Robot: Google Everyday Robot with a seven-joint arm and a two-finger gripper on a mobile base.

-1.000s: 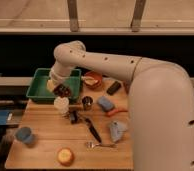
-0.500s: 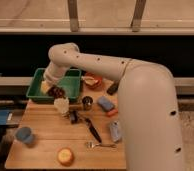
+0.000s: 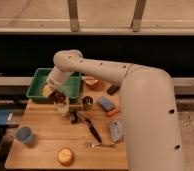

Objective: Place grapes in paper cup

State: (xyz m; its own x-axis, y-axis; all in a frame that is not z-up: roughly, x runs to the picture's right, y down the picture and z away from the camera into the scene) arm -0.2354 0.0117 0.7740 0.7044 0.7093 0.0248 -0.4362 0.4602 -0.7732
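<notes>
The paper cup [image 3: 63, 107] stands upright on the wooden table [image 3: 45, 150], just in front of the green bin. My gripper [image 3: 58, 94] comes down from the big white arm and hangs directly over the cup's mouth. It is shut on the grapes [image 3: 60, 98], a small dark bunch at the gripper's tip that sits right at the cup's rim. Whether the bunch touches the cup's inside is hidden by the gripper.
A green bin [image 3: 40, 80] sits behind the cup. To its right are a metal cup [image 3: 87, 103], a blue sponge [image 3: 106, 104], a black-handled tool [image 3: 92, 129] and a fork [image 3: 102, 145]. A blue cup [image 3: 24, 135] and an orange fruit [image 3: 65, 156] stand near the front edge.
The gripper has come down a little with the grapes, closing the gap to the cup's mouth. The cup has stayed where it was.
</notes>
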